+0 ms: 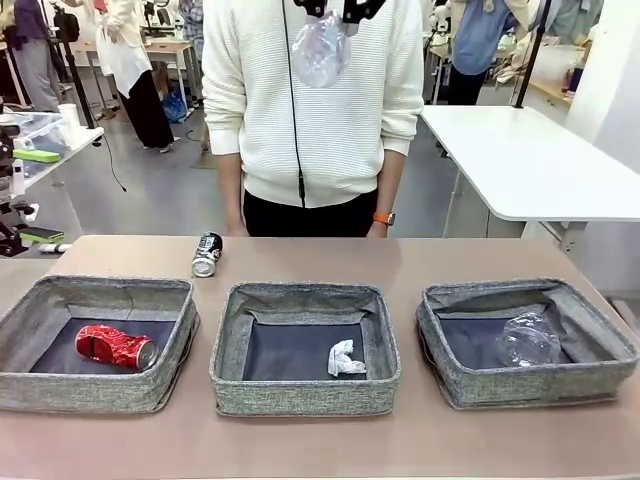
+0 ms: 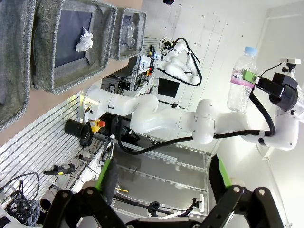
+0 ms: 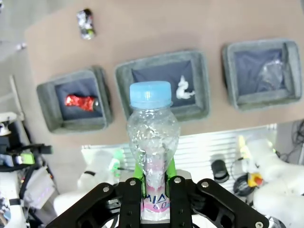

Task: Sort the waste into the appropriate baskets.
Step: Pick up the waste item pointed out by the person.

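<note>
Black-and-silver can point(image 1: 207, 254) beyond left basket point(image 1: 90, 387)

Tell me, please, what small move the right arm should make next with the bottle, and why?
Probably carry the clear bottle sideways toward the right-hand basket: the right gripper is shut on it high above the table, and that basket holds the clear plastic cup, the other plastic item.
</note>
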Tool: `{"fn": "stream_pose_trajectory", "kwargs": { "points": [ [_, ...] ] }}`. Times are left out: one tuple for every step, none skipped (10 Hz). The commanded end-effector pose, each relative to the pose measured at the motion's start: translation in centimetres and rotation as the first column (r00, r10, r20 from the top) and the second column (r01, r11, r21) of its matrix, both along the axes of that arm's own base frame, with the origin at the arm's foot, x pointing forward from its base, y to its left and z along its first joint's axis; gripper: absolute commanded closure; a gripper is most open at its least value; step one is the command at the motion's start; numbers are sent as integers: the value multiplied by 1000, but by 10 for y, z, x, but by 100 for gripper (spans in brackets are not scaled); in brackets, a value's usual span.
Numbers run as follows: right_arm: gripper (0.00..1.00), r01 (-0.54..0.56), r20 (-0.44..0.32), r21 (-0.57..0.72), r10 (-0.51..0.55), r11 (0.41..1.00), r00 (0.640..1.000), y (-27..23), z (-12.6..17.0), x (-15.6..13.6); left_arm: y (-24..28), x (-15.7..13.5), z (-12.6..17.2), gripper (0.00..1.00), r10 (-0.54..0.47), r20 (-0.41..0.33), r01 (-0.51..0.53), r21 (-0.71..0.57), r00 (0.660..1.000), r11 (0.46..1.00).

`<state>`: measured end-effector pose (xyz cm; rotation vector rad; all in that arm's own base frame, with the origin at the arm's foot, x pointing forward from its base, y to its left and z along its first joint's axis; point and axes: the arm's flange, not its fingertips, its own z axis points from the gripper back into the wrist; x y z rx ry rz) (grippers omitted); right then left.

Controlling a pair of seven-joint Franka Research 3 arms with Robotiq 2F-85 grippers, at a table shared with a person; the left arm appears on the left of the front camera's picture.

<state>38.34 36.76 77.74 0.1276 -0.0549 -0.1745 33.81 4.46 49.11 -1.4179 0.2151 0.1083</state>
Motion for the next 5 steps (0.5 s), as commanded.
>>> {"fn": "stream_pose_trajectory", "kwargs": {
  "points": [
    [81,-3,5,5,3,1000,1000,1,0,-1,0,-2,4,0,3,-7,-3,-16,1000,1000],
    [81,-3,5,5,3,1000,1000,1,0,-1,0,-2,4,0,3,-7,-3,-16,1000,1000],
    [81,-3,5,5,3,1000,1000,1,0,-1,0,-2,4,0,3,-7,-3,-16,1000,1000],
    [81,-3,5,5,3,1000,1000,1,0,-1,0,-2,4,0,3,-7,-3,-16,1000,1000],
    [81,-3,5,5,3,1000,1000,1,0,-1,0,-2,4,0,3,-7,-3,-16,1000,1000]
  ]
}}
